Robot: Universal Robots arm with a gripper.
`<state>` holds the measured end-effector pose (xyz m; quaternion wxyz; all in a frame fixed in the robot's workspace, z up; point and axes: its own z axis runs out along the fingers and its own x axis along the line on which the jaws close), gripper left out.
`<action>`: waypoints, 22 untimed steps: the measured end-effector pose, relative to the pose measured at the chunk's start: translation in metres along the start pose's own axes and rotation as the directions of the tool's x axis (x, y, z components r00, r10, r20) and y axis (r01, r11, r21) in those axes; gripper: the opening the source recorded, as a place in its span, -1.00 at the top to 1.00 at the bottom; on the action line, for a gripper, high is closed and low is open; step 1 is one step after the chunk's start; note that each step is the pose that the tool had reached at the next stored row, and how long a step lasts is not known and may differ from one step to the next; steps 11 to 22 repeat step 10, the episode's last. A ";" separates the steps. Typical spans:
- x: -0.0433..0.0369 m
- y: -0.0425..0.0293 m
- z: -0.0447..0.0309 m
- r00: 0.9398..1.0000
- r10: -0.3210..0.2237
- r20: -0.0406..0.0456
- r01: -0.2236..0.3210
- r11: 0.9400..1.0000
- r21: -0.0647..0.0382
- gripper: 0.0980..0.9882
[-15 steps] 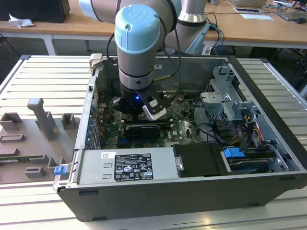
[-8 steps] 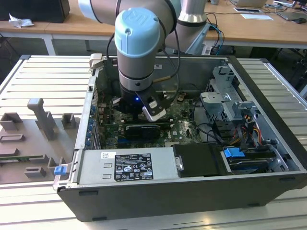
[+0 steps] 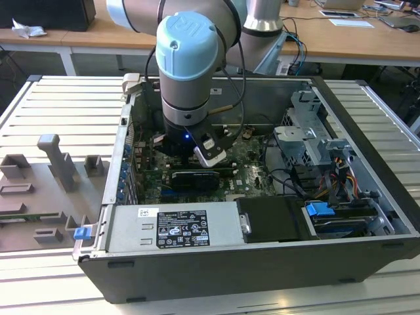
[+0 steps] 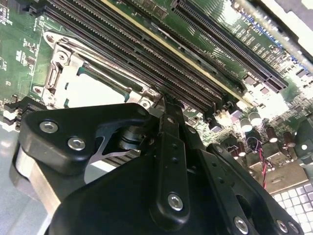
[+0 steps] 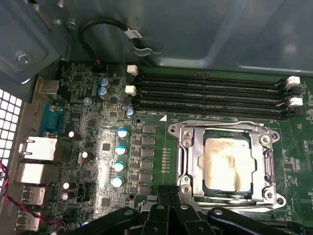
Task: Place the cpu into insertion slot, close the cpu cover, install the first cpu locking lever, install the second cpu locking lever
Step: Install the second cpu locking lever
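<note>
Claw (image 5: 168, 208), mine: low over the green board (image 5: 98, 147) inside the open computer case (image 3: 367, 111), at the lower edge of the socket; fingers shut, holding nothing. Cpu (image 5: 227, 164): seated in the insertion slot (image 5: 259, 188). Cpu cover (image 5: 188, 156): flat around it. Memory slots (image 5: 210, 93): just beyond.

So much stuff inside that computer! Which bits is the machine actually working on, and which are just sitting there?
Part of the job:
- cpu, lying in the insertion slot
- cpu cover, down around the chip
- claw, right beside the socket

Just there:
- memory slots
- blue-topped capacitors
- power supply box
</note>
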<state>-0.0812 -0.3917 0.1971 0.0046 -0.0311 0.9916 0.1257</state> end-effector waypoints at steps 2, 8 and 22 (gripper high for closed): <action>0.0003 0.0011 -0.0041 1.000 0.000 0.000 0.000 1.000 -0.001 0.98; 0.0003 0.0037 -0.0143 1.000 0.000 0.000 0.000 1.000 -0.001 0.98; 0.0003 0.0039 -0.0148 1.000 0.000 0.000 0.000 1.000 -0.001 0.98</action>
